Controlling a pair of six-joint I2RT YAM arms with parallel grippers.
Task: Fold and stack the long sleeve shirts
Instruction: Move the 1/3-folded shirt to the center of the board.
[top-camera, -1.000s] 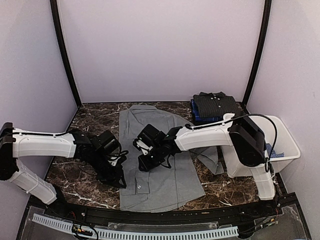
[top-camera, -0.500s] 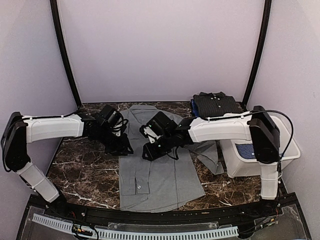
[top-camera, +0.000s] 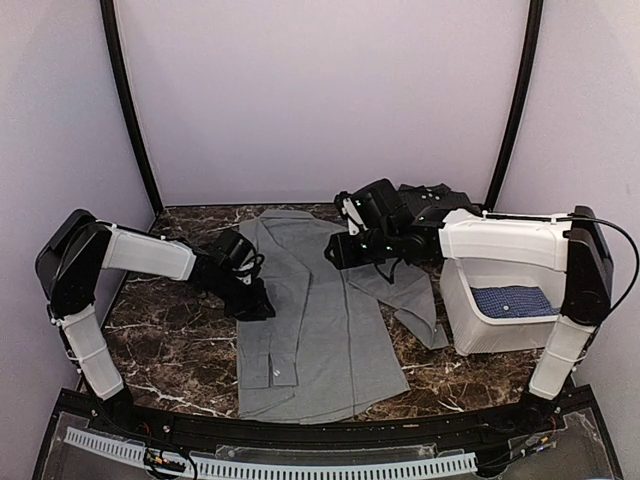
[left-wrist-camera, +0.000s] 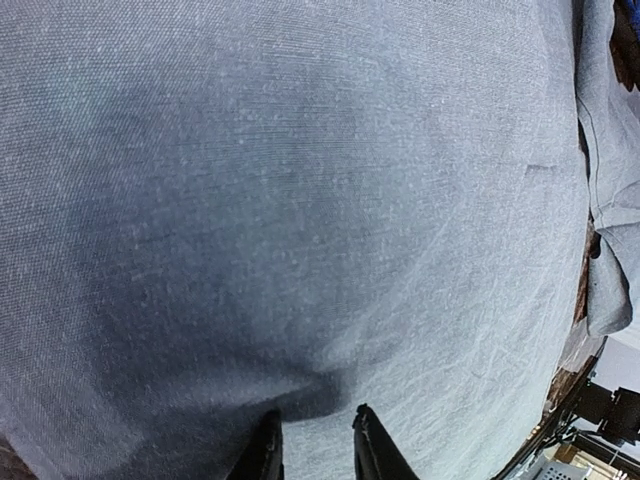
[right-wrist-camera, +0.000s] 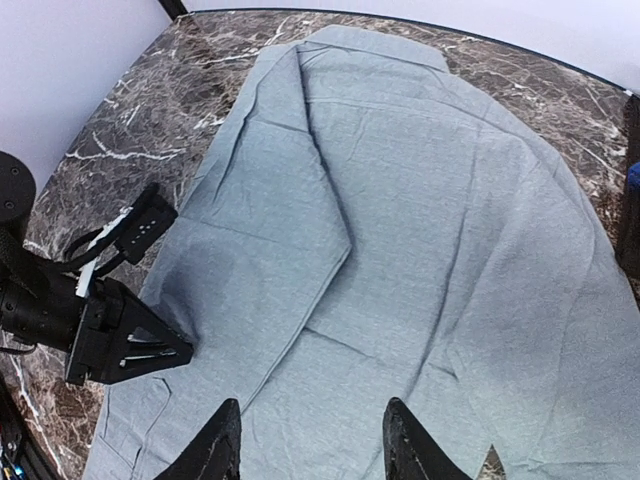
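Observation:
A grey long sleeve shirt (top-camera: 320, 330) lies spread flat mid-table, its left sleeve folded in over the body (right-wrist-camera: 270, 230). My left gripper (top-camera: 262, 306) rests low on the shirt's left edge. In the left wrist view its jaws (left-wrist-camera: 315, 440) stand slightly apart over grey cloth (left-wrist-camera: 300, 200), with nothing pinched between them. My right gripper (top-camera: 336, 254) hovers over the shirt's upper right part, open and empty (right-wrist-camera: 312, 445). A blue dotted shirt (top-camera: 512, 300) lies in the white tub. Folded dark and blue shirts (top-camera: 432, 208) are stacked at the back right.
The white plastic tub (top-camera: 462, 330) stands at the right edge of the marble table (top-camera: 170, 340). The grey shirt's right sleeve (top-camera: 420, 310) trails toward the tub. Black frame posts (top-camera: 130, 110) and pale walls close the back and sides.
My right gripper lifted off the shirt's middle, swung back and right, and opened wider. My left gripper went from the front left edge of the shirt to farther back along that edge.

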